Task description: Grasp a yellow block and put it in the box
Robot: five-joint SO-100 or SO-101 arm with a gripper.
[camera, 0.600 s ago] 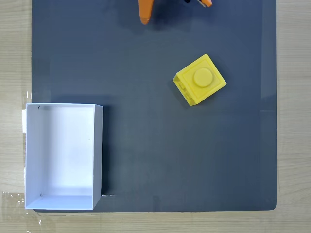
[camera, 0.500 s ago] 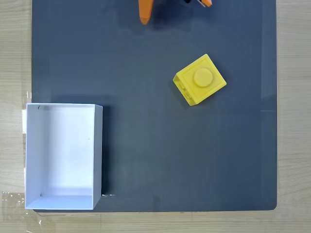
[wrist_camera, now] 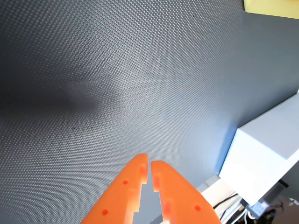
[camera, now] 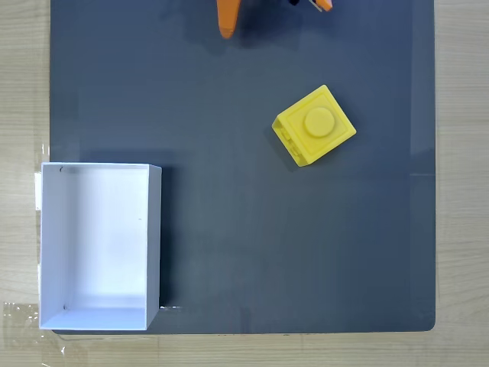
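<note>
The yellow block (camera: 314, 125) lies on the dark mat in the fixed view, right of centre, stud up and turned at an angle. A corner of the block (wrist_camera: 273, 6) shows at the top right of the wrist view. The white box (camera: 95, 245) stands open and empty at the mat's lower left, and its outer wall (wrist_camera: 266, 149) shows at the right of the wrist view. My orange gripper (camera: 227, 30) hangs at the top edge, well up and left of the block. In the wrist view the gripper (wrist_camera: 149, 163) is shut, tips touching, nothing held.
A dark grey textured mat (camera: 244, 229) covers most of the light wooden table (camera: 23, 76). Another orange arm part (camera: 325, 4) pokes in at the top edge. Clear tape (camera: 19, 313) lies at the box's lower left corner.
</note>
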